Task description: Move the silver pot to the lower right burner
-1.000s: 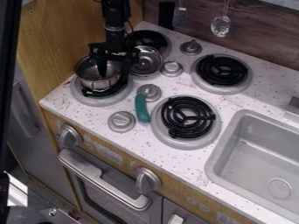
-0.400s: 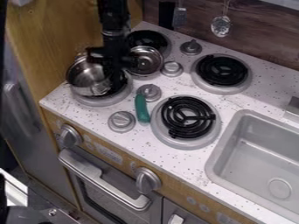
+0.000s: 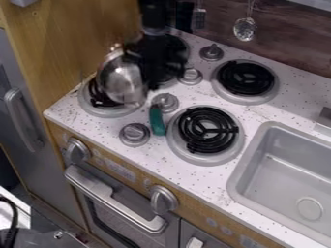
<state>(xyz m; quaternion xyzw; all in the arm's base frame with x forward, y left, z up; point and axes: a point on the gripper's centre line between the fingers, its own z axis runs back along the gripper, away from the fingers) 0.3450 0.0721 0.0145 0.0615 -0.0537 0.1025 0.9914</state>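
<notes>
While the silver pot (image 3: pixel 121 82) hangs tilted above the lower left burner (image 3: pixel 100 98), we judge that the grasp and lift are done and the carry is the stage in hand. We see the gripper (image 3: pixel 143 60) at the pot's upper right side, its fingers apparently clamped on it, though blur hides the exact grip. What we have left is most of the transfer: across to the lower right burner (image 3: pixel 208 130), then levelling, lowering and letting go. That burner's coil is bare, so nothing on it needs clearing first. We should keep the pot high enough to pass the green object (image 3: pixel 156 120) beside that burner's left edge, and the small knob (image 3: pixel 165 102) behind it.
</notes>
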